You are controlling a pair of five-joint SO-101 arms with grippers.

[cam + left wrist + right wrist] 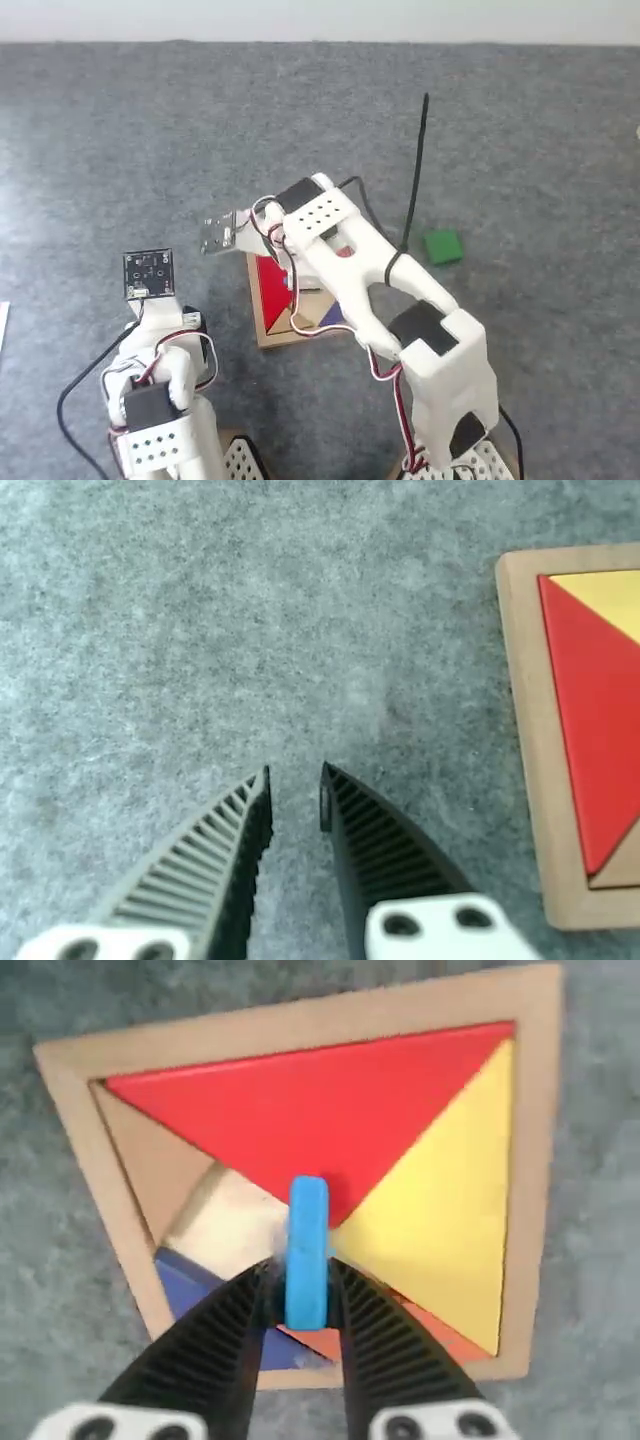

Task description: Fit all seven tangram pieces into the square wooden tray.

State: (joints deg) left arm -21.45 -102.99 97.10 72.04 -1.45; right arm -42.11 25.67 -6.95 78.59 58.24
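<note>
The square wooden tray (300,1020) lies on grey carpet and holds a red triangle (320,1110), a yellow triangle (440,1220), an orange piece (440,1330), a dark blue piece (185,1285) and a cream piece (230,1225). My right gripper (300,1268) hangs over the tray's middle, shut on a light blue piece (308,1250) held on edge. A green piece (442,246) lies on the carpet to the right of the tray (262,320). My left gripper (295,775) hovers over bare carpet beside the tray's edge (520,730), slightly open with nothing between its fingers.
The long loose end of a black strap sticks out from the right arm (380,280). The left arm (150,400) is folded back near the front edge. A strip of bare wood (150,1160) shows inside the tray beside the red triangle.
</note>
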